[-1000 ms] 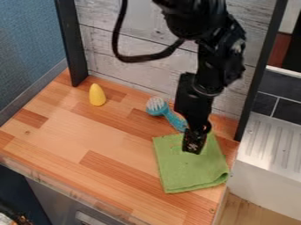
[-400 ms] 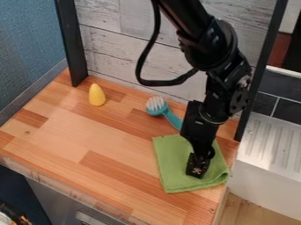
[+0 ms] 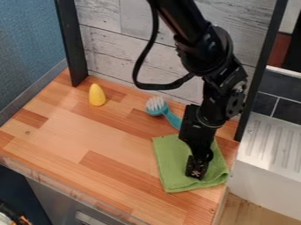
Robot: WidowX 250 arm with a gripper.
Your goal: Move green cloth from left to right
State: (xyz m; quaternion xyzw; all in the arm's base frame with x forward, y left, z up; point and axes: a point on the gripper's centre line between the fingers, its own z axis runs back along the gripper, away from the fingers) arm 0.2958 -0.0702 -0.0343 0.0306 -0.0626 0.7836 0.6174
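Observation:
The black gripper (image 3: 196,172) points down over the lower middle of the green cloth (image 3: 171,166), covering part of it. It touches the fabric. The cloth lies folded and nearly flat at the right end of the wooden counter, its lower right corner close to the counter's edge.
A teal brush with white bristles (image 3: 157,107) lies behind the cloth, its handle running toward the arm. A yellow cone-shaped object (image 3: 97,95) stands at the back left. Black posts rise at both back corners; a white ribbed surface (image 3: 269,143) lies right of the counter.
Over the last second the gripper has moved toward the front of the counter, from the cloth's back part to its lower middle. The cloth lies where it was.

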